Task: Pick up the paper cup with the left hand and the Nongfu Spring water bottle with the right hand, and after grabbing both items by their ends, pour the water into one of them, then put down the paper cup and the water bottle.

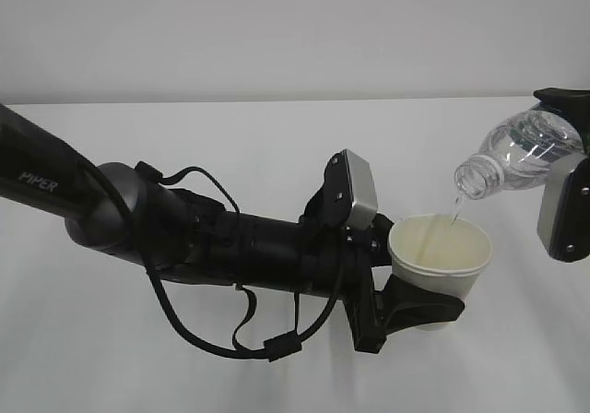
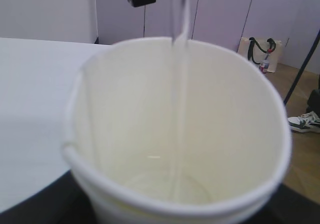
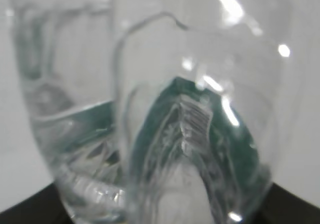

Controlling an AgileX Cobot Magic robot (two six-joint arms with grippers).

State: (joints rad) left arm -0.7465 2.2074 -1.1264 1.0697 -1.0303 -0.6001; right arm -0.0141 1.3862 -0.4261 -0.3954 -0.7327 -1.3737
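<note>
— Pouring shows at the right of the exterior frame: a thin stream of water (image 1: 456, 208) falls from the neck of the Nongfu Spring water bottle (image 1: 518, 157) into the paper cup (image 1: 441, 258). Where does the cup sit?

— Right of centre, lifted off the white desk (image 1: 230, 136), upright with its mouth open to the camera. The left hand (image 1: 406, 304) has its black fingers (image 1: 415, 304) spread partway and closed around the cup's lower body.

— And the bottle?

— Upper right, tipped with its capless neck down and to the left, just above the cup's far rim. The right hand (image 1: 564, 169) has it by the base end; its fingers are mostly hidden there, but they stand fairly wide on the bottle.

— What does the left wrist view add?

— It looks straight into the cup (image 2: 180, 149): pale cream inside, rolled white rim, the stream (image 2: 179, 84) running down to a shallow pool on the bottom. Behind the cup are a floor, a bag and a shoe, none seen from outside.

— The right wrist view?

— Only the bottle (image 3: 165, 129), very close and blurred: clear ribbed plastic, a dark green label seen through it, water lying along one side.
</note>
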